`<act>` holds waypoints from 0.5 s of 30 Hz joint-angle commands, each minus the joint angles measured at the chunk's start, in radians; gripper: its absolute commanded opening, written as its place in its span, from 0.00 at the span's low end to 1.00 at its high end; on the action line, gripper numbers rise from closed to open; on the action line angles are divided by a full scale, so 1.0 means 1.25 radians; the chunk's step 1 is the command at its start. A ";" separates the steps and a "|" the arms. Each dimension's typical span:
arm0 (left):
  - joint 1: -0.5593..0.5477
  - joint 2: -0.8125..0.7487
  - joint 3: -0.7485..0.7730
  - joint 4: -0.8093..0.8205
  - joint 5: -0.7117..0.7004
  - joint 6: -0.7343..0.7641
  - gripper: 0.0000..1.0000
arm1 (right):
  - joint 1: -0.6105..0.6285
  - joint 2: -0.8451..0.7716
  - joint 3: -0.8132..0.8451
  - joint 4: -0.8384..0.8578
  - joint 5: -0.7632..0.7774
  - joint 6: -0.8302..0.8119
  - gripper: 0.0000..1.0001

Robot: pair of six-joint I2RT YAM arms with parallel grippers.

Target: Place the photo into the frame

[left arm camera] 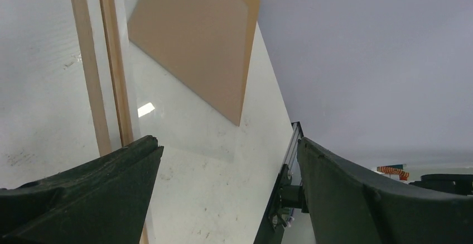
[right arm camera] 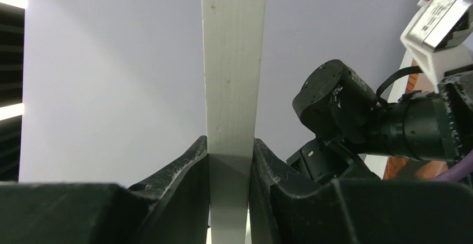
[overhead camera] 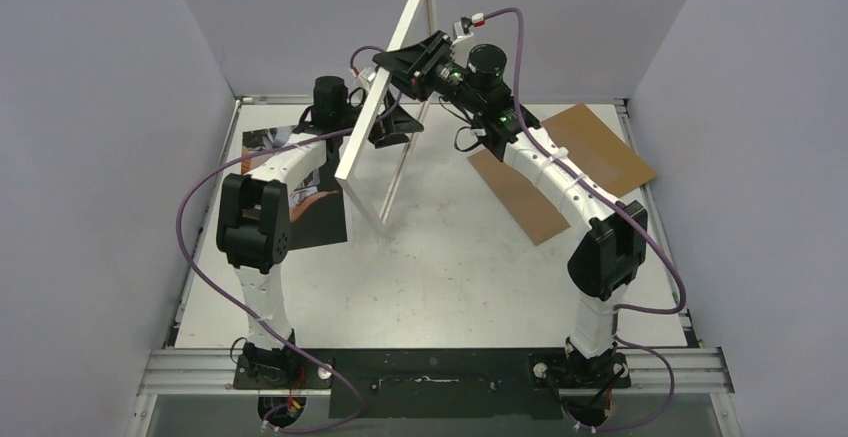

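The frame (overhead camera: 400, 37) is held tilted in the air above mid table, white edge toward the camera. My right gripper (overhead camera: 418, 60) is shut on its upper left side; in the right wrist view the white bar (right arm camera: 231, 60) is pinched between the fingers of that gripper (right arm camera: 230, 166). My left gripper (overhead camera: 390, 129) hangs open just behind the frame's middle, holding nothing. In its own view the left gripper (left arm camera: 226, 143) has wide jaws, with the frame's wooden bars (left arm camera: 92, 76) at the left. The photo (overhead camera: 322, 219) lies dark side up on the table's left, partly under the left arm.
A brown backing board (overhead camera: 560, 167) lies flat at the table's right, partly under the right arm, and shows in the left wrist view (left arm camera: 195, 37). Grey walls close the table on three sides. A metal rail (overhead camera: 440, 367) runs along the near edge.
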 commanded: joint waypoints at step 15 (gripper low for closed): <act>-0.005 -0.041 0.061 -0.330 -0.254 0.255 0.90 | 0.020 -0.023 0.061 0.146 -0.027 0.039 0.03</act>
